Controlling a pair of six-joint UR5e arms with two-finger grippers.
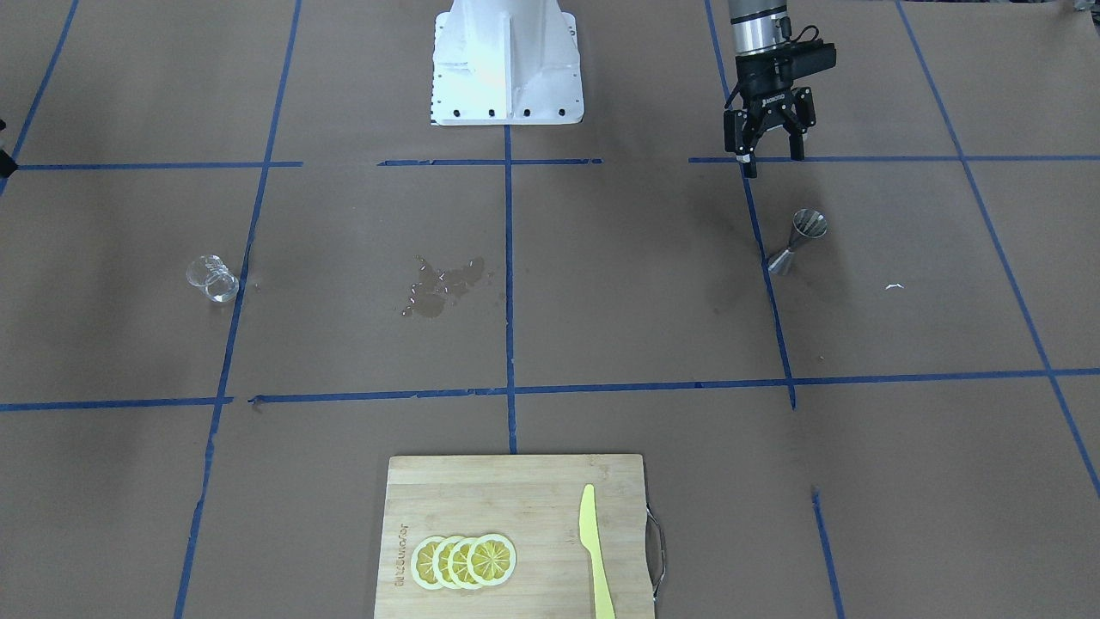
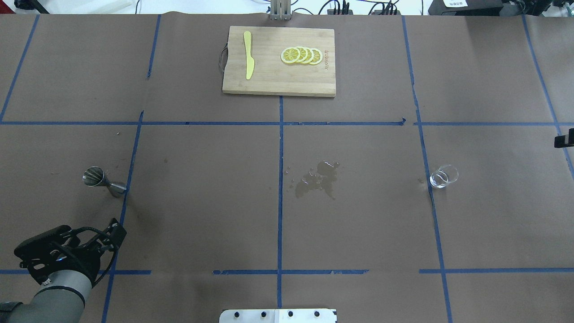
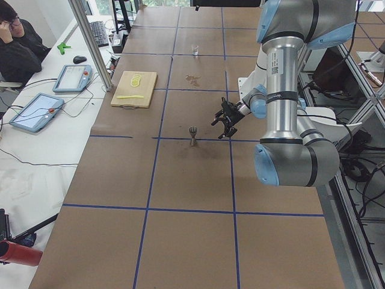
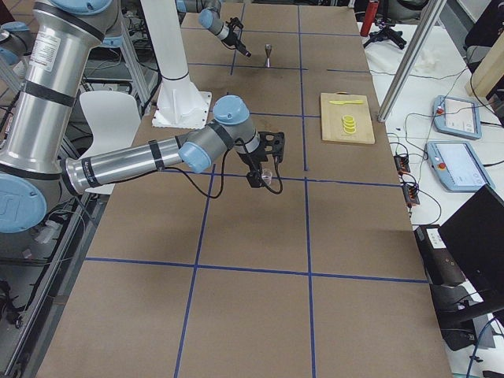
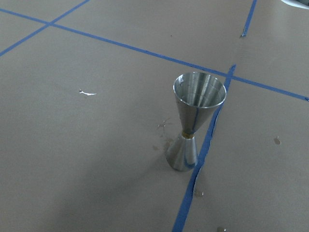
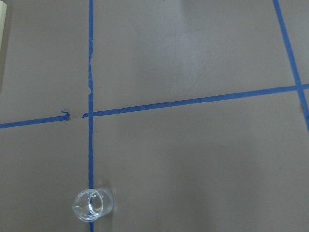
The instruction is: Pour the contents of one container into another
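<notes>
The clear cup (image 2: 444,176) stands upright on the brown paper on the robot's right side, also low in the right wrist view (image 6: 93,205). On the robot's left side the steel jigger (image 2: 104,180) stands upright on a blue tape line, near the middle of the left wrist view (image 5: 193,123). My left gripper (image 1: 771,148) hovers open and empty, a short way from the jigger (image 1: 797,242) on the robot-base side. Of my right gripper (image 4: 264,169) only a sliver shows in the overhead view; it hangs apart from the cup (image 4: 267,176), and it is open.
A wet spill (image 2: 316,178) marks the table's middle. A bamboo cutting board (image 2: 269,83) at the far edge carries lemon slices (image 2: 301,55) and a yellow knife (image 2: 248,60). The robot's white base (image 1: 507,64) stands at the near edge. A person (image 3: 18,51) sits beside the table.
</notes>
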